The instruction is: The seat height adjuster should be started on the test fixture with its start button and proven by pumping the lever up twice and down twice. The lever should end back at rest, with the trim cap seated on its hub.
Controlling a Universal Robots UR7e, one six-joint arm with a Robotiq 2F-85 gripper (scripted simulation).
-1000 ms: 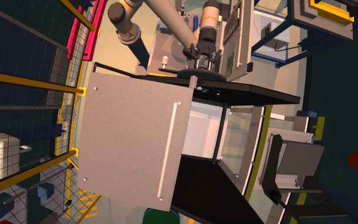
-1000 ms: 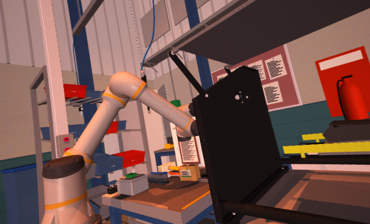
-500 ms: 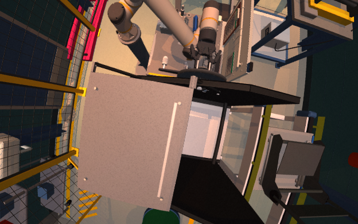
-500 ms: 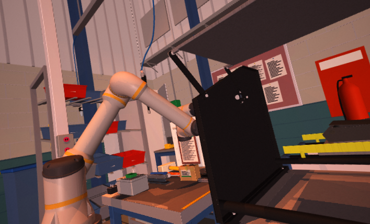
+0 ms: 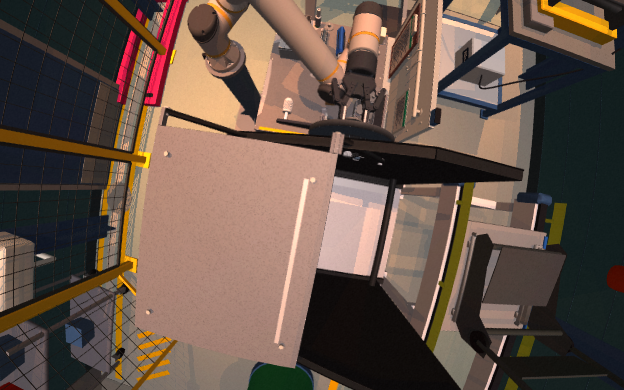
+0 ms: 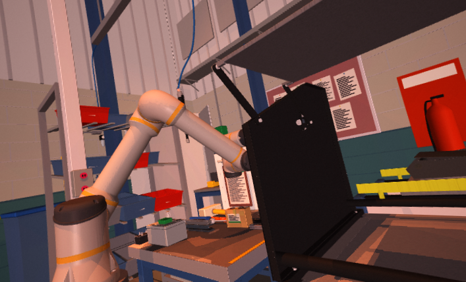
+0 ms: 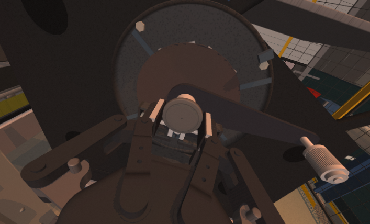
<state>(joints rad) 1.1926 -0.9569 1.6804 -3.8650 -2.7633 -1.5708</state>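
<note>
The trim cap (image 7: 182, 114), a round pale disc, sits between the fingers of my gripper (image 7: 180, 120) at the hub of the seat height adjuster, and they stand open around it. The adjuster's round dark housing (image 7: 191, 55) is mounted on a black upright plate (image 6: 297, 175). Its dark lever (image 7: 244, 117) runs from the hub to a ribbed pale knob (image 7: 324, 164) at lower right. From the side camera my gripper (image 5: 357, 107) stands right over the dark disc (image 5: 352, 129). The plate hides the gripper from the second side camera.
Behind the plate a workbench (image 6: 206, 248) carries a grey box with a green button (image 6: 166, 229) and small cartons. A large pale panel (image 5: 230, 240) hangs off the fixture. Yellow safety fencing (image 5: 40, 150) closes one side.
</note>
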